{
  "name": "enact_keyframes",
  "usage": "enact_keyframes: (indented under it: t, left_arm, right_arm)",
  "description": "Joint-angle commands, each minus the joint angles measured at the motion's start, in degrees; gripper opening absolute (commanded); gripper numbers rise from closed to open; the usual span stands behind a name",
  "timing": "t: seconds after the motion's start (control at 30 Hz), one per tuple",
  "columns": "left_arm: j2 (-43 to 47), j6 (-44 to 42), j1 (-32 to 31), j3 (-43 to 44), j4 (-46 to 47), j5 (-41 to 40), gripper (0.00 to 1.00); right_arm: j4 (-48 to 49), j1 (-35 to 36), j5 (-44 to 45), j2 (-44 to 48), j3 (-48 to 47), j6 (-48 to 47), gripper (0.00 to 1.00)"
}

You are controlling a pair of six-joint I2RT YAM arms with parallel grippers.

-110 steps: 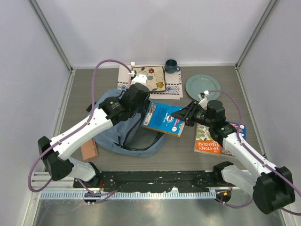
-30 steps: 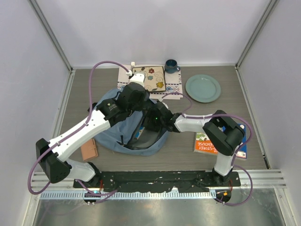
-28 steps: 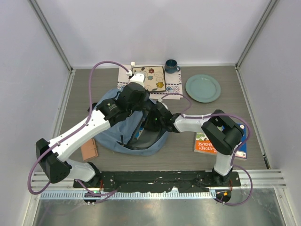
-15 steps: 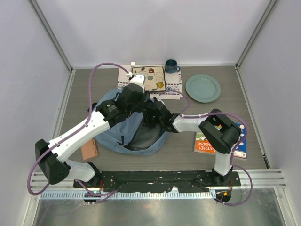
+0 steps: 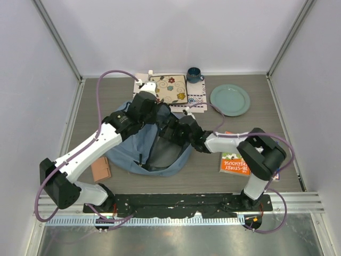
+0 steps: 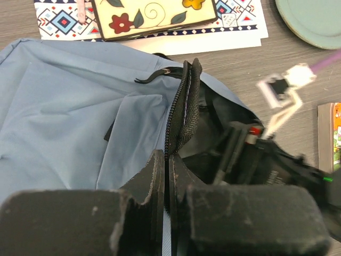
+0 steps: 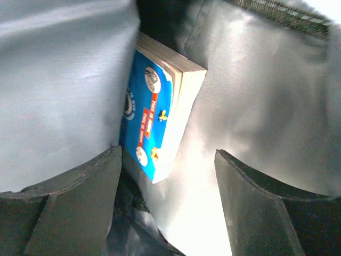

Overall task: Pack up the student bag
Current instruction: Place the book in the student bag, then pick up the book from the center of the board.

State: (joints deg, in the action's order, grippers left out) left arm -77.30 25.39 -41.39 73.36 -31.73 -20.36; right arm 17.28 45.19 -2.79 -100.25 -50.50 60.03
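Student bag (image 5: pixel 125 149) is lying on the bench (image 5: pixel 90 106) left of centre in the overhead view, with its dark mouth turned toward the right side of the frame. The left fingers (image 6: pixel 152 176) are pinching the zipper edge of the bag shut between them and lifting it, so the opening is gaping. The right arm is reaching into that opening. Its wrist view shows the right fingers (image 7: pixel 80 186) standing wide apart and gripping nothing, while a blue book (image 7: pixel 154 117) is standing on edge ahead of them against the grey lining, touched by neither finger. Judging from this, the step in hand is finishing the drop of this book into the bag. More books (image 5: pixel 234 160) are waiting on the bench at the right of the overhead view, beside the right arm's elbow, so packing looks only partly done. The next move calls for the right arm to be backing straight out of the mouth without snagging the lining or dragging the book along. The left fingers should be letting go of the zipper edge meanwhile, so the opening may be collapsing before another book comes.
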Motion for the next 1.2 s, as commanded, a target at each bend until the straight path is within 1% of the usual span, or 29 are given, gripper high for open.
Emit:
enact_keyframes:
  t: [0.0,0.03,0.07,0.13,0.17,0.2,0.23,0.27,0.3,0.33,0.37,0.4,0.43,0.47,0.5,0.53,0.57,0.6,0.63,0.7,0.73,0.8,0.87,0.9,0.93,0.97,1.03,1.17]
  left_arm:
    - [-0.1,1.6,0.8,-0.1,2.4,0.7,0.04]
    - [-0.1,1.9,0.9,-0.2,2.4,0.8,0.03]
    - [0.1,2.2,0.9,-0.5,2.5,1.1,0.03]
    - [0.7,2.7,0.9,-1.7,3.1,1.7,0.04]
    - [0.8,2.8,0.8,-2.4,3.6,2.4,0.04]
    - [0.9,3.1,0.8,-2.6,3.8,3.0,0.05]
    - [1.0,3.4,0.9,-2.9,4.0,3.7,0.07]
    - [0.8,3.3,0.9,-2.9,4.3,5.4,0.09]
    - [0.7,3.2,0.9,-3.0,4.7,7.0,0.11]
    - [0.6,2.3,0.9,-3.0,5.0,8.7,0.16]
    - [0.6,1.9,0.8,-2.8,5.9,11.1,0.21]
    - [0.6,1.4,0.5,-3.0,6.6,15.6,0.26]
    - [0.7,1.1,0.3,-2.9,7.7,17.5,0.40]
    - [0.7,0.5,-0.1,-2.9,8.3,18.5,0.47]
    - [0.7,0.0,-1.2,-2.8,8.7,19.9,0.55]
    - [0.7,-0.6,-1.8,-2.6,9.0,20.2,0.67]
    - [0.5,-1.3,-2.4,-1.9,9.0,20.2,0.72]
    - [0.5,-1.6,-3.5,-1.5,9.0,20.2,0.76]
    - [0.4,-1.7,-3.9,-1.1,9.0,20.2,0.80]
    - [0.0,-1.1,-4.8,-0.1,9.1,20.1,0.83]
    - [-0.3,-0.9,-4.9,0.4,9.7,22.2,0.86]
    - [-1.3,-0.1,-5.8,0.6,10.5,22.7,0.92]
    - [-2.2,0.3,-6.7,1.5,11.9,22.6,0.94]
    - [-3.6,-0.1,-8.3,2.1,11.9,21.7,0.94]
    - [-4.3,-0.5,-9.4,3.5,12.0,20.9,0.96]
    - [-5.2,-0.9,-10.4,4.2,12.0,18.4,0.99]
    - [-7.5,-0.7,-12.4,5.9,12.1,18.3,1.00]
    - [-9.6,0.2,-13.5,6.4,13.4,19.0,1.00]
  right_arm:
    - [-2.9,-0.4,4.9,9.9,1.3,-4.9,0.77]
    - [-7.6,-0.4,6.3,13.1,1.5,-5.4,0.77]
    - [-9.8,-0.4,7.5,15.0,1.7,-5.9,0.77]
    - [-16.9,-0.5,12.8,18.6,2.4,-6.7,0.77]
    - [-19.4,-0.5,14.3,23.5,3.1,-7.2,0.77]
    - [-20.3,-0.5,17.4,26.0,3.9,-7.8,0.77]
    - [-21.4,-0.6,19.0,29.2,5.8,-8.3,0.79]
    - [-21.6,-0.7,20.8,34.6,6.9,-9.0,0.83]
    - [-22.0,-0.9,24.5,37.6,7.9,-9.7,0.87]
    - [-25.0,-1.4,26.8,40.1,9.2,-9.9,0.91]
    - [-27.1,-2.3,28.5,44.7,9.6,-10.0,0.97]
    - [-31.2,-4.9,30.7,46.5,10.3,-10.1,0.99]
    - [-33.2,-6.7,30.8,47.9,10.7,-11.2,1.00]
    - [-35.3,-8.8,30.6,49.3,10.9,-11.5,1.00]
    - [-39.5,-14.0,30.4,50.8,11.1,-11.9,1.00]
    - [-41.3,-16.4,28.9,51.3,11.2,-12.7,1.00]
    - [-42.9,-19.4,27.6,51.6,11.4,-13.4,1.00]
    - [-45.5,-23.7,26.4,51.0,11.4,-14.3,1.00]
    - [-46.7,-25.8,24.8,50.8,11.4,-14.8,1.00]
    - [-49.7,-28.7,24.1,49.5,11.3,-15.4,1.00]
    - [-50.4,-31.4,23.3,49.2,11.4,-15.3,1.00]
    - [-51.1,-33.6,22.2,48.7,12.3,-14.6,1.00]
    - [-51.2,-36.4,20.4,48.1,13.1,-13.9,1.00]
    - [-51.3,-37.1,20.0,47.9,13.9,-13.5,1.00]
    - [-51.3,-37.7,19.8,47.0,14.3,-13.4,1.00]
    - [-51.5,-38.7,19.9,46.7,14.6,-13.4,1.00]
    - [-51.5,-39.4,20.2,46.1,15.5,-13.6,1.00]
    - [-52.3,-41.1,22.6,44.6,16.7,-12.9,1.00]
